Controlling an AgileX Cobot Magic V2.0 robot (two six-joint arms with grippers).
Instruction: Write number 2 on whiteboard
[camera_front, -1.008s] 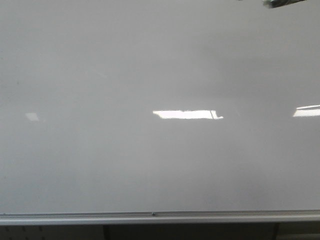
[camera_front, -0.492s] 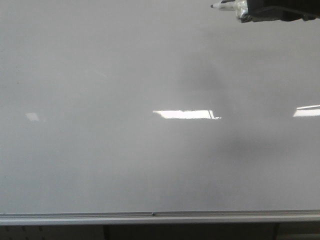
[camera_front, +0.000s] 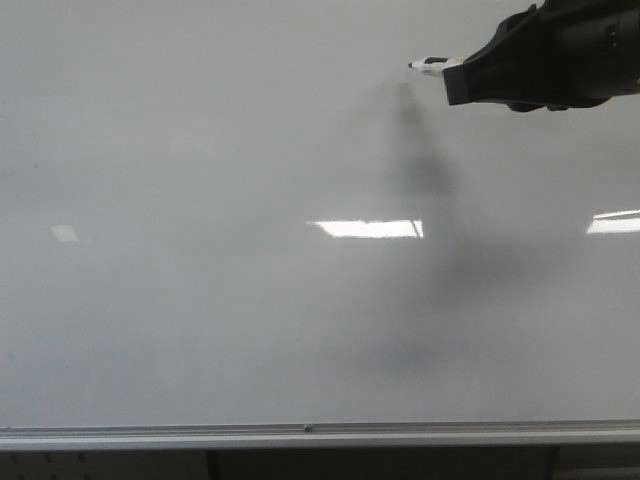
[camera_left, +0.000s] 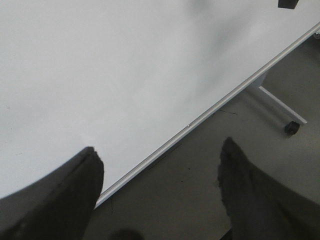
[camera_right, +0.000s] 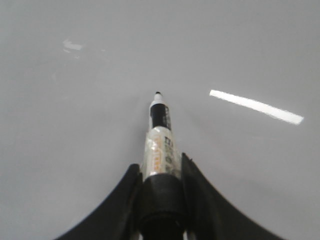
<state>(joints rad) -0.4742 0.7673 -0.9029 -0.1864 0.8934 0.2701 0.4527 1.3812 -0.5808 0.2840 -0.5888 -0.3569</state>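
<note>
The whiteboard (camera_front: 200, 300) is a large glossy white board with a silver frame along its near edge; its face is blank and no number 2 shows on it. My right gripper (camera_front: 462, 80) comes in from the upper right, shut on a marker (camera_front: 432, 65) whose black tip points left, above the board. In the right wrist view the marker (camera_right: 160, 130) sticks out between the shut fingers of the right gripper (camera_right: 161, 165), its tip over bare board (camera_right: 75, 150). My left gripper (camera_left: 160, 160) is open and empty, over the board's frame edge (camera_left: 200, 120); it is out of the front view.
Bright rectangular light reflections (camera_front: 365, 228) lie on the board, and the arm's shadow (camera_front: 430, 200) falls below the marker. Beyond the frame edge is dark floor with a white stand leg and caster (camera_left: 291, 127).
My right gripper with the marker has come down and left into the front view over the last second. Its shadow on the board has grown darker.
</note>
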